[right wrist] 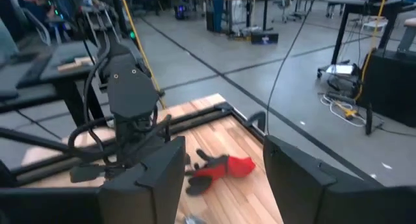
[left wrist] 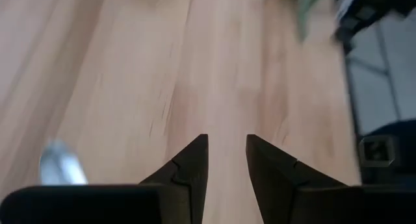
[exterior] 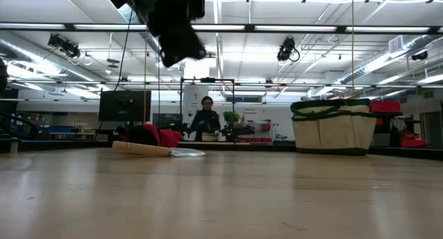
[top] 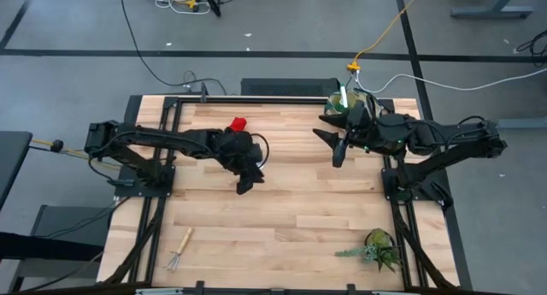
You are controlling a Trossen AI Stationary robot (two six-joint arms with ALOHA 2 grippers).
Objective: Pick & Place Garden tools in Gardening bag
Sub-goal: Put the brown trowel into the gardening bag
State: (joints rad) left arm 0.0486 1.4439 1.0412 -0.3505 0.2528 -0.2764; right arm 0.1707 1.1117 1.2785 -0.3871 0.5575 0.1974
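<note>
gloves [top: 238, 124] far edge, rake [top: 178, 251] near-left — bag [top: 344, 104] far-right

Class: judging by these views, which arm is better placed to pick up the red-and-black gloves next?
Probably the left. The left gripper hangs open and empty just beside the red-and-black gloves, while the right gripper, also open, is farther off near the gardening bag.

One rake [top: 179, 250], one trowel [exterior: 159, 150], one glove pair [right wrist: 221, 167], one bag [exterior: 333, 126], one plant [top: 377, 249]

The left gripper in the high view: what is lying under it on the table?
Under the left gripper only part of the red-and-black gloves shows beside the arm. The low view adds a wooden-handled trowel there. The arm covers the rest.
</note>
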